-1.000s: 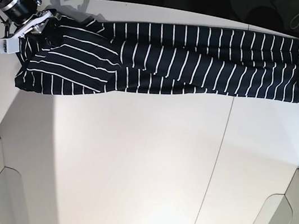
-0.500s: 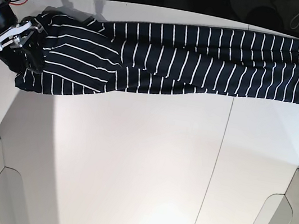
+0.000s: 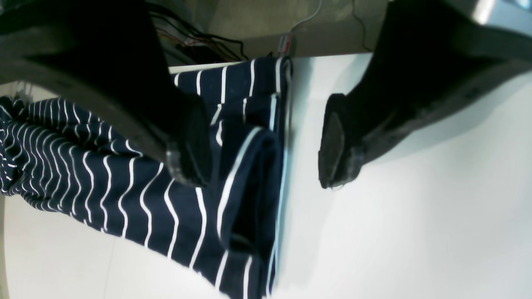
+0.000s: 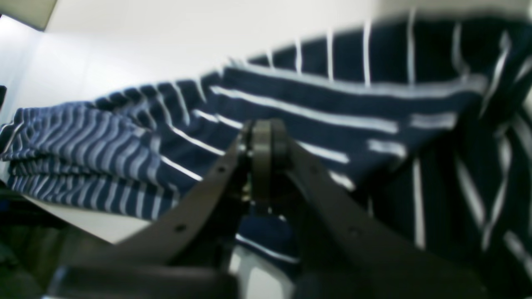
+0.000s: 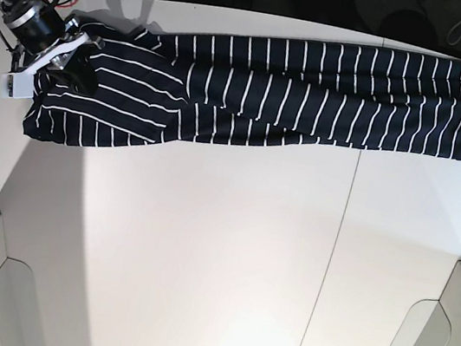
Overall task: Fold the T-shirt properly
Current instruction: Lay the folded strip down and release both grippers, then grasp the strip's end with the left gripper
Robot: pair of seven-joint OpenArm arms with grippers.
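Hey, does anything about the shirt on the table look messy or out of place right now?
Yes. The T-shirt lies in a long folded strip, but the sleeve end bulges out crooked, wider than the rest.

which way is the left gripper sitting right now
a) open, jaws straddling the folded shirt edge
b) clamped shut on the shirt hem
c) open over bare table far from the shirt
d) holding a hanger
a: in the left wrist view the left gripper stands wide open, one finger over the striped T-shirt, the other over the white table, with the folded edge between them.
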